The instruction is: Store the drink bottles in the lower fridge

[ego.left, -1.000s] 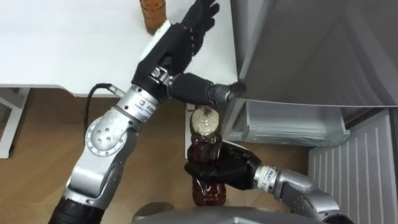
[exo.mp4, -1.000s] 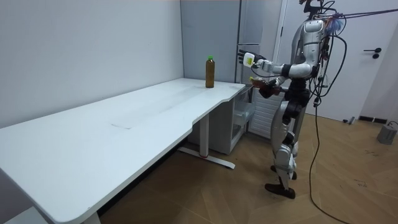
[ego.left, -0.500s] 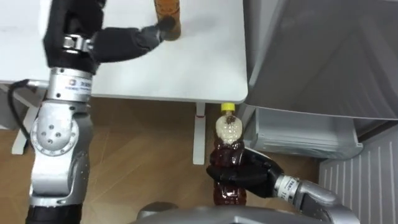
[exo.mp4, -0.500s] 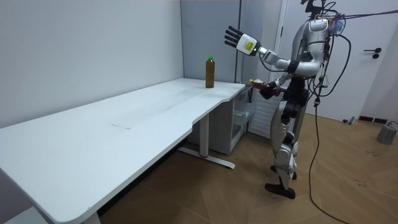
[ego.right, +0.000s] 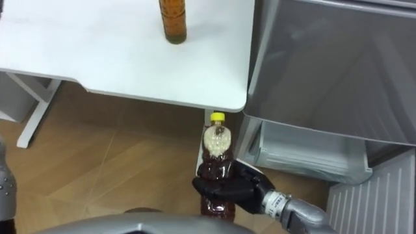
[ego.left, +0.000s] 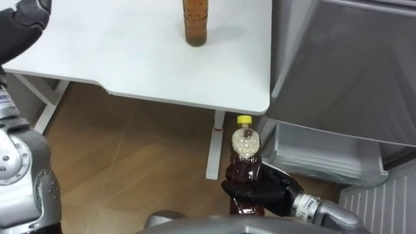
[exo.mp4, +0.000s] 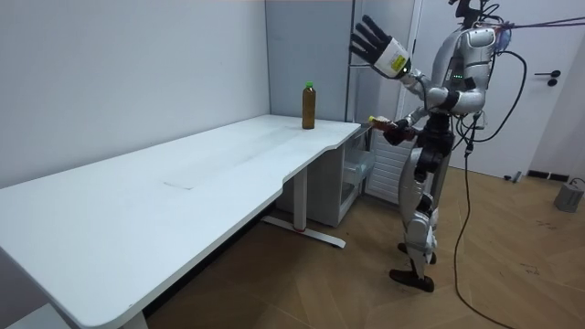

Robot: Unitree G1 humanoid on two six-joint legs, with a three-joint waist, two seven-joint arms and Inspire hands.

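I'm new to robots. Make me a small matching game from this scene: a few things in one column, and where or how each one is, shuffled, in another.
Things:
1. yellow-capped bottle
2. amber bottle
3. left robot hand
4. right robot hand

States:
a. up high, fingers spread
b. standing on the white table
c. curled round a bottle
d. held off the table, near the fridge

Pairs: 1-d, 2-b, 3-a, 4-c
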